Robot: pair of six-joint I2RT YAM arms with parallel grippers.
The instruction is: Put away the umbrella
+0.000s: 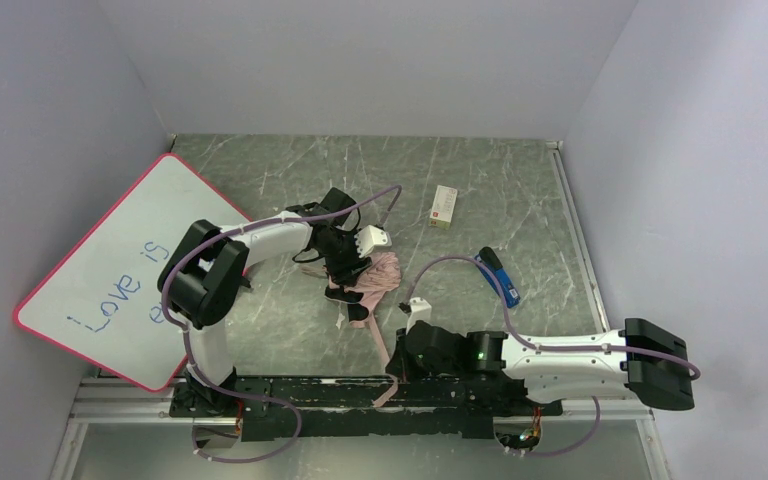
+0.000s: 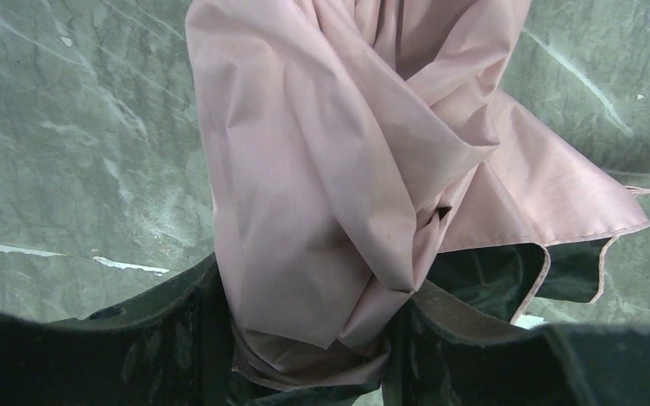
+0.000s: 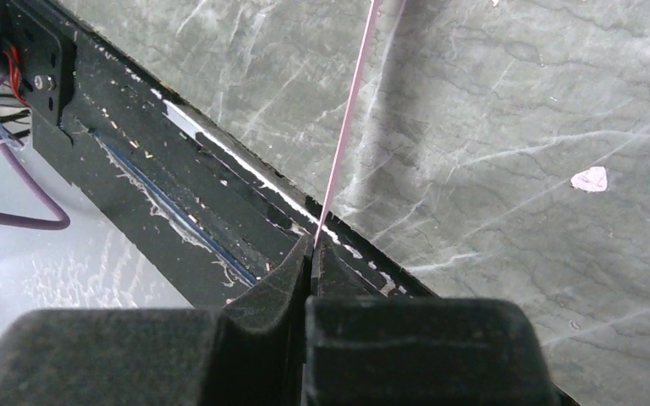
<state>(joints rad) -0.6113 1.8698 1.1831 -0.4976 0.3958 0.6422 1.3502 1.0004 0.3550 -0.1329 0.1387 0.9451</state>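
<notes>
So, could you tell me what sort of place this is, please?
Probably a robotics test cell: a marbled green tabletop boxed in by plain pale walls, the left arm and right arm bolted to a black rail, and props like the umbrella and a whiteboard.

One umbrella (image 1: 375, 275), one whiteboard (image 1: 130, 270), one box (image 1: 444, 207), one blue object (image 1: 500, 276).

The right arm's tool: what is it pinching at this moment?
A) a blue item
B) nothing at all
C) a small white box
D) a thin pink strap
D: in the right wrist view the right tool is shut on the pink strap, which runs straight out from between its fingers. The top view shows it leading to the umbrella.
</notes>
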